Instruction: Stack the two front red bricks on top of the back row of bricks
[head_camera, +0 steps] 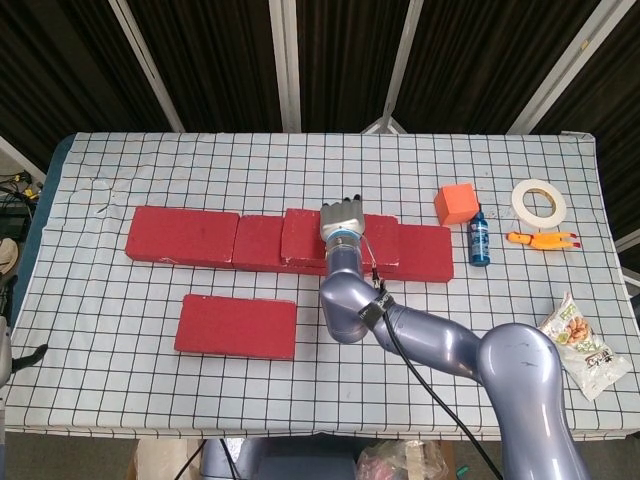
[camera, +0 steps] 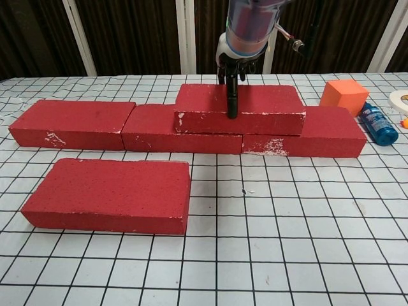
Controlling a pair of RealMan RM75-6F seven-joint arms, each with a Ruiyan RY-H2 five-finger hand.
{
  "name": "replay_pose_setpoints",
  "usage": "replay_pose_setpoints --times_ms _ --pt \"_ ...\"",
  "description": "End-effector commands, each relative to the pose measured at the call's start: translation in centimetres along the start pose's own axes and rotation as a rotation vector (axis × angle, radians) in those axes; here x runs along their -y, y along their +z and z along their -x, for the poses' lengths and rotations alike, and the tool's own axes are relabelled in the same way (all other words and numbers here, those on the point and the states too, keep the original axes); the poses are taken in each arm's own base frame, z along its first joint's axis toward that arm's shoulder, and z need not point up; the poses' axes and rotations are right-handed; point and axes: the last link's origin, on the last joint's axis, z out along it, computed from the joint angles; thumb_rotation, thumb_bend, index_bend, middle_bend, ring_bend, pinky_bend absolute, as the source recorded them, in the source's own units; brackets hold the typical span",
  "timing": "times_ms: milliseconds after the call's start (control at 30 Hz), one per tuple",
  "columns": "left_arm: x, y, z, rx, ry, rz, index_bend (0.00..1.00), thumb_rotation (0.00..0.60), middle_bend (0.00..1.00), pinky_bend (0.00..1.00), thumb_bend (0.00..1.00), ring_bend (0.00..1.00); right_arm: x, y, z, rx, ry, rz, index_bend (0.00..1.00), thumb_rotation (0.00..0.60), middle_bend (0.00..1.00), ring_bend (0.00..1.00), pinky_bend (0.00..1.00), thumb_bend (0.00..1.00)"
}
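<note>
Right hand [camera: 232, 64] clamps stacked red brick [camera: 255, 108] at frame centre atop back row [camera: 76, 124] | second front brick [camera: 108, 194] lower left | left hand at left edge of frame

A white tablecloth printed with a black grid [head_camera: 120, 300] is showing under everything. Five rectangular foam bricks are showing deep red: the front red brick [camera: 109, 195], the stacked red brick [camera: 268, 105] and the back row of red bricks [camera: 73, 122], their lower edges chipping to white specks. The metallic lavender-blue right arm [head_camera: 440, 340] is ending in a silver-grey right hand [head_camera: 345, 216] with black fingers [camera: 233, 95]. An orange foam cube [head_camera: 456, 203], a blue bottle with a black cap [head_camera: 480, 240], a cream roll of tape [head_camera: 538, 201], an orange-and-yellow toy [head_camera: 540, 240] and a green-and-white snack packet [head_camera: 580, 345] are sitting to the right
</note>
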Motion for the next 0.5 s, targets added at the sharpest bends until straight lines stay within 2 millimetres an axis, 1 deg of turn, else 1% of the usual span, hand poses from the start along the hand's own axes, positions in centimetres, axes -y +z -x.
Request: replay_pose_setpoints --times_ms 33,200,267,400,500 --pt "0.02 0.01 -0.04 0.001 -0.001 -0.001 0.05 0.6 0.0 0.11 0.0 0.0 0.05 -0.04 0.01 0.0 0.0 0.0 0.34 0.6 0.3 0.1 0.0 0.18" --pt "0.04 -0.04 -0.1 -0.001 -0.002 -0.001 0.05 0.6 0.0 0.11 0.0 0.0 0.12 -0.07 0.1 0.002 0.002 0.0 0.34 0.6 0.28 0.09 0.0 0.18" --pt "0.05 -0.06 -0.12 -0.002 -0.001 -0.001 0.05 0.6 0.0 0.11 0.0 0.0 0.12 -0.07 0.14 0.004 0.006 0.0 0.33 0.6 0.25 0.08 0.0 0.18" --pt "0.06 -0.08 -0.12 -0.003 -0.002 -0.001 0.05 0.6 0.0 0.11 0.0 0.0 0.12 -0.08 0.19 0.011 0.014 -0.001 0.26 0.6 0.16 0.02 0.0 0.18" --pt "0.06 -0.07 -0.13 -0.005 -0.002 -0.002 0.05 0.6 0.0 0.11 0.0 0.0 0.08 -0.04 0.21 0.012 0.019 0.001 0.22 0.6 0.09 0.0 0.0 0.18"
